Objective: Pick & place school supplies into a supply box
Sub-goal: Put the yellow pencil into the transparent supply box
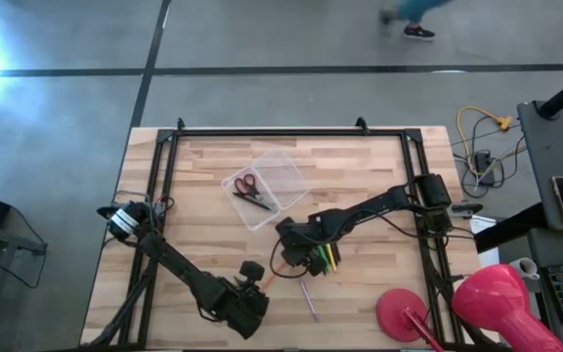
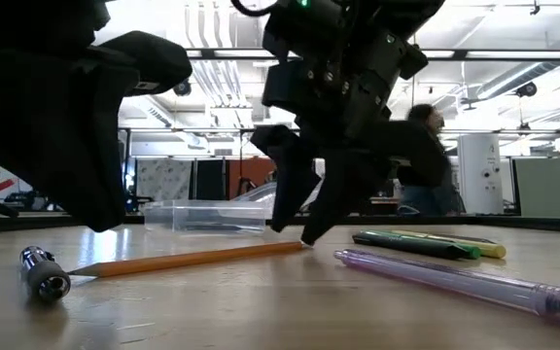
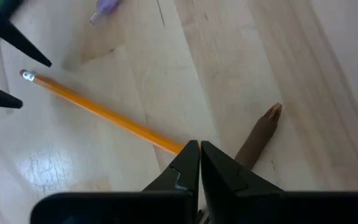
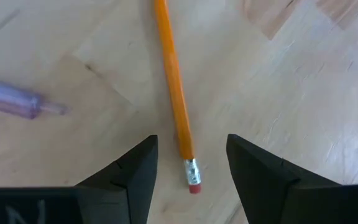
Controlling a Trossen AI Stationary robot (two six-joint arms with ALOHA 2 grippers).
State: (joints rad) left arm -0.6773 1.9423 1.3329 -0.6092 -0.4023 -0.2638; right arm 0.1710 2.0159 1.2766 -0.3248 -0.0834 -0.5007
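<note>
Long orange wooden pencil (image 4: 173,81) with metal ferrule and red eraser lies flat on the pale wooden surface (image 1: 360,186), near the clear shallow plastic box (image 1: 267,186); right gripper (image 4: 188,168) fingers spread wide astride its eraser end; left gripper (image 3: 199,163) fingers closed, empty, at its other end.

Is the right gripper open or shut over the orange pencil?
Open. The right gripper has its fingers spread either side of the orange pencil, which lies flat on the table, not yet pinched.
</note>
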